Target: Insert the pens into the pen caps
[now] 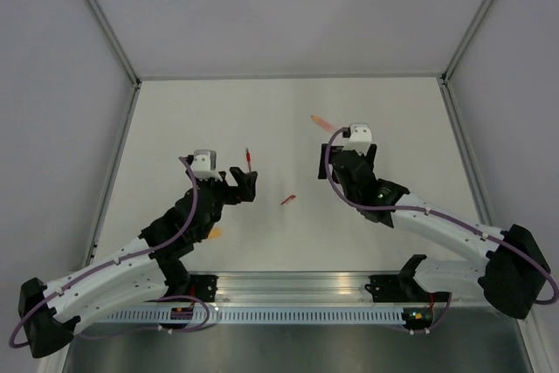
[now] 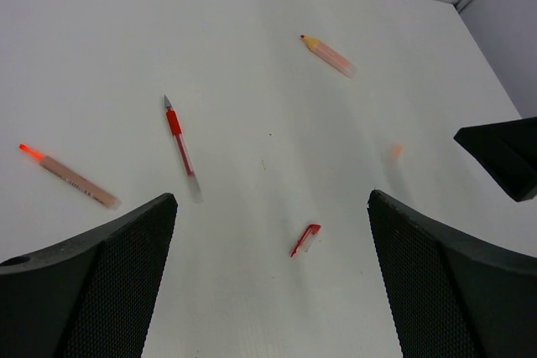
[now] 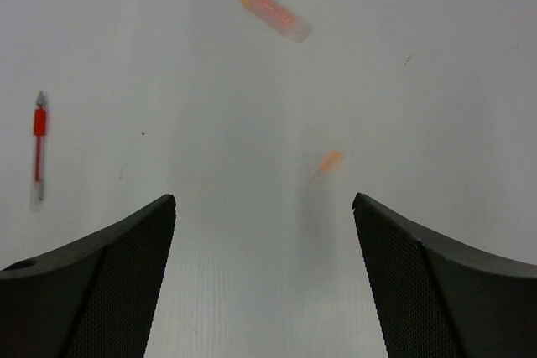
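Both wide, empty: left hand (image 2: 270, 207), right hand (image 3: 264, 203); red pen (image 1: 249, 159) axis near-far, tip far.

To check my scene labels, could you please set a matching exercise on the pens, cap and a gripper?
1 red pen; 2 orange pen; 3 red cap; 4 right gripper.
A open, empty; B farthest back on the table; C nearest the table's front; D leftmost in the top view.
Pairs: 1-D, 2-B, 3-C, 4-A.
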Tool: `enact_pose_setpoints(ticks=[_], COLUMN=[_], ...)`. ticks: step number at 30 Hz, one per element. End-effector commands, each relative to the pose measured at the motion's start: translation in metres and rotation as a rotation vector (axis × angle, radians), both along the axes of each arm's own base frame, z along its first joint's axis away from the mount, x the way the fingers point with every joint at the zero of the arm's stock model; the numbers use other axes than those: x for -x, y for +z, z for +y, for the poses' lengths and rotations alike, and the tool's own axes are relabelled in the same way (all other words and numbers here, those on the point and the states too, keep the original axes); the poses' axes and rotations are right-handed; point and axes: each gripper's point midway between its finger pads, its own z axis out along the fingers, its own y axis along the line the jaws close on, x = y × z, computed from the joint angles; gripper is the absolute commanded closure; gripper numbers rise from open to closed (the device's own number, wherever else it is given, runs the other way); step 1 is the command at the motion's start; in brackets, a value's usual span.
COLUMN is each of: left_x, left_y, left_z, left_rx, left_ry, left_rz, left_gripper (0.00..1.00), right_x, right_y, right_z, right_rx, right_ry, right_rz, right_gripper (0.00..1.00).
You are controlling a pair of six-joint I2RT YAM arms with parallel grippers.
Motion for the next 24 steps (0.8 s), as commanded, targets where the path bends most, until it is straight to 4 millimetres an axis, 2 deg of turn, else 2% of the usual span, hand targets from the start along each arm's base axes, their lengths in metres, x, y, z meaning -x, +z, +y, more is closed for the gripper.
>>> enact_pose_setpoints(ticks=[1,2,3,4,5,7,9,10,11,14,18,19,21,22,23,24], left_x=[-0.005,-0.005,-0.006,-0.007,-0.008,-0.008,-0.007,-0.007,-0.005,-0.005,-0.008,-0.009,-0.010,-0.011,-0.011,-0.011], left_y=[0.010,0.008,0.007,0.007,0.004,0.001,0.000,0.000,0.000,-0.005,-0.015,-0.017,-0.019,-0.022,-0.020,-0.019], left_z=[0.002,0.000,-0.001,-0.001,0.000,-0.001,-0.012,-0.016,-0.023,-0.035,-0.041,-0.043,-0.043,-0.043,-0.042,-0.043], left_rx=[0.044,0.038,0.039,0.046,0.041,0.042,0.025,0.022,0.026,0.007,-0.032,-0.036,-0.050,-0.059,-0.058,-0.057], left_ry=[0.041,0.039,0.040,0.048,0.056,0.055,-0.007,-0.031,-0.066,-0.109,-0.124,-0.126,-0.125,-0.124,-0.121,-0.123], left_rz=[-0.022,-0.009,-0.003,0.001,0.007,0.005,-0.015,-0.019,-0.016,0.007,0.022,0.021,0.020,0.023,0.022,0.021], left_gripper=[0.00,0.00,0.00,0.00,0.00,0.00,0.00,0.00,0.00,0.00,0.00,0.00,0.00,0.00,0.01,0.01], right_x=[-0.038,-0.049,-0.057,-0.068,-0.080,-0.088,-0.100,-0.101,-0.106,-0.108,-0.136,-0.151,-0.165,-0.177,-0.186,-0.191], right_y=[0.042,0.033,0.034,0.046,0.035,0.027,-0.001,-0.004,-0.025,-0.054,-0.058,-0.048,-0.060,-0.055,-0.067,-0.072], right_z=[0.022,0.022,0.022,0.031,0.025,0.023,0.006,-0.001,-0.012,-0.020,0.007,0.015,0.025,0.031,0.026,0.031], right_rx=[0.064,0.133,0.158,0.133,0.155,0.153,0.149,0.160,0.182,0.170,0.221,0.213,0.271,0.265,0.292,0.279], right_ry=[0.072,0.077,0.082,0.104,0.095,0.109,0.011,-0.032,-0.093,-0.174,-0.003,0.022,0.148,0.176,0.198,0.232], right_rz=[-0.086,-0.066,-0.065,-0.092,-0.059,0.014,0.130,0.190,0.253,0.352,0.291,0.227,0.216,0.194,0.219,0.234], right_gripper=[0.09,0.09,0.10,0.11,0.12,0.13,0.15,0.15,0.16,0.17,0.16,0.16,0.16,0.16,0.16,0.16])
